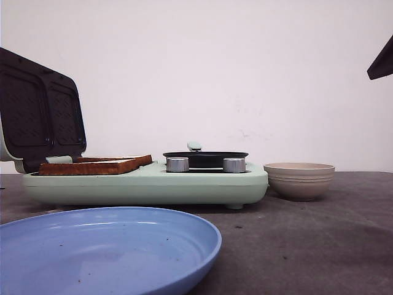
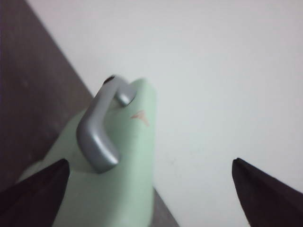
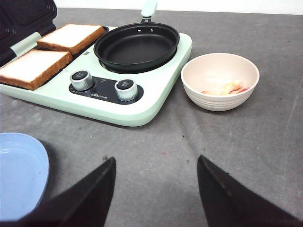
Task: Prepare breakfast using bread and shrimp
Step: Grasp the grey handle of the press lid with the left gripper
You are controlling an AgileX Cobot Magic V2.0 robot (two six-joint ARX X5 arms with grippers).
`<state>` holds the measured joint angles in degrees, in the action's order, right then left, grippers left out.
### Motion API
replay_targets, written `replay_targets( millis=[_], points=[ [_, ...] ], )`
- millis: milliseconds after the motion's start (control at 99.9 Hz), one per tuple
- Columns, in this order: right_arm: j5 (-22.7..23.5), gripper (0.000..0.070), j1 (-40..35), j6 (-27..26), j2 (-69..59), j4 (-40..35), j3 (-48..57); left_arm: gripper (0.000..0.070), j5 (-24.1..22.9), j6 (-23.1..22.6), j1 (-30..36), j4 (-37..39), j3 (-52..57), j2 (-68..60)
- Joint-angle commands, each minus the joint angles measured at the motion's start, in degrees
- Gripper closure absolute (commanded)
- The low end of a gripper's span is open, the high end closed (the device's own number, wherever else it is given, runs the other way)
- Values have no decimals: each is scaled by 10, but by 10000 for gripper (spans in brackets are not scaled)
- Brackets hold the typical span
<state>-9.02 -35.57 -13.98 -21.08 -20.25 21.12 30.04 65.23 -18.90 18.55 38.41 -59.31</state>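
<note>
Front view: two square white bread slices [image 1: 95, 165] lie on a mint-green breakfast maker [image 1: 147, 184]. Left wrist view: the left gripper [image 2: 151, 189], fingers spread, faces its grey lid handle [image 2: 97, 137]. Right wrist view: the right gripper [image 3: 156, 189] hangs open above the table; small pink shrimp pieces [image 3: 226, 88] sit in a beige ribbed bowl [image 3: 220, 81].

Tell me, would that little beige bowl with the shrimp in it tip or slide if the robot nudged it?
The bowl would probably slide rather than tip: it looks wide and low. The grey table looks matte, so it may drag a little. With only a few shrimp inside, it is likely light. The open right gripper might grip its rim.
</note>
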Motion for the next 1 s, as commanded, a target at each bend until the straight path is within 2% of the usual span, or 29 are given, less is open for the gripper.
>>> replay_targets(
  millis=[0,150,260,591,731,831,911,991],
  points=[
    [0,372,-3,-8,-1,9,2,35,12,21,-2,23,21,-26],
    [0,372,-3,-8,-1,9,2,46,21,34,-2,45,34,-71],
    [0,372,-3,-8,-1,9,2,113,25,42,-2,67,34,-86],
    [0,372,-3,-8,-1,9,2,119,45,47,-2,70,35,-122],
    [0,372,-3,-8,-1,9,2,228,47,47,1,71,35,-136],
    [0,372,-3,-8,-1,9,2,252,46,46,2,72,35,-139],
    [0,372,-3,-8,-1,9,2,317,43,44,2,72,35,-139],
    [0,372,-3,-8,-1,9,2,320,42,43,2,72,35,-139]
  ],
)
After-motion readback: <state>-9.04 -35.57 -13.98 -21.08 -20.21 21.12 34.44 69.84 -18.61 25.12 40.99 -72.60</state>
